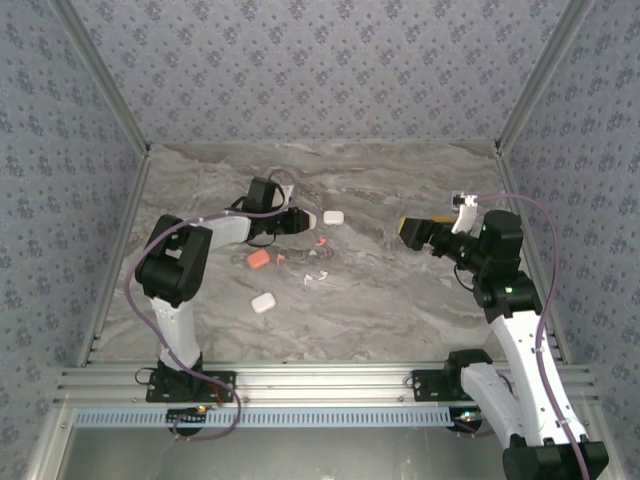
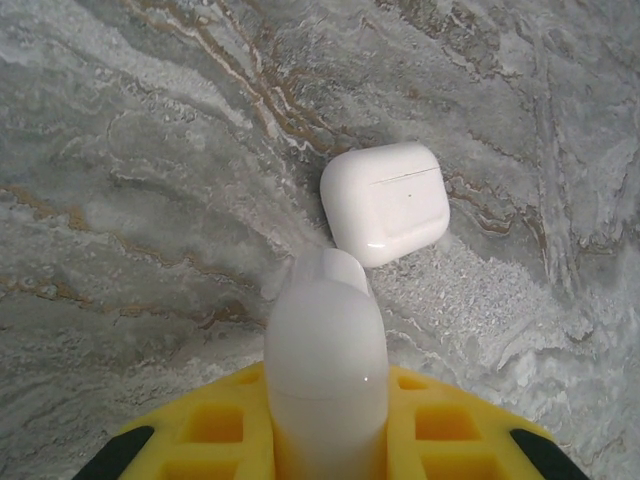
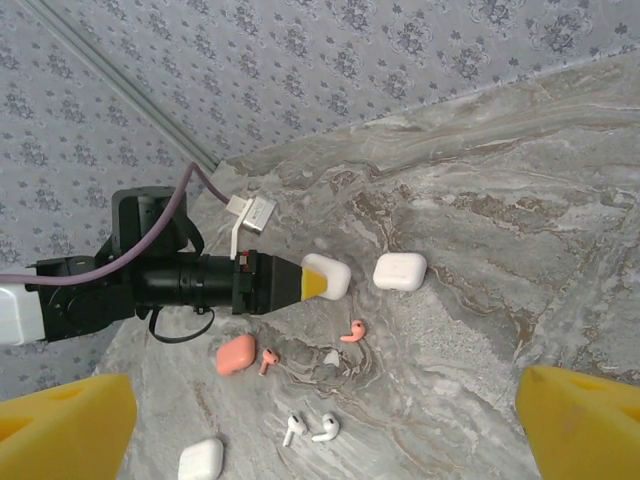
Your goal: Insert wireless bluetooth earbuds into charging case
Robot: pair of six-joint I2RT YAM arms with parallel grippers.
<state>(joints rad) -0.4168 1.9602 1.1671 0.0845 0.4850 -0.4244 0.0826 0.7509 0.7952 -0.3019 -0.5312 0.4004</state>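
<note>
Now | left gripper [image 1: 298,221] is clamped on rounded white plastic case [image 2: 325,350] | second white case [image 2: 385,200] is seen just ahead | right gripper [image 1: 412,229] is spread wide

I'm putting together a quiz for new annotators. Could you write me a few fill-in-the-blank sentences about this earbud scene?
1. The white case just ahead of the left gripper has its lid ___.
2. The right gripper hangs above the table with its jaws wide ___.
3. On the table lie ___ orange-red earbuds.

Missing words: closed; open; two.
</note>
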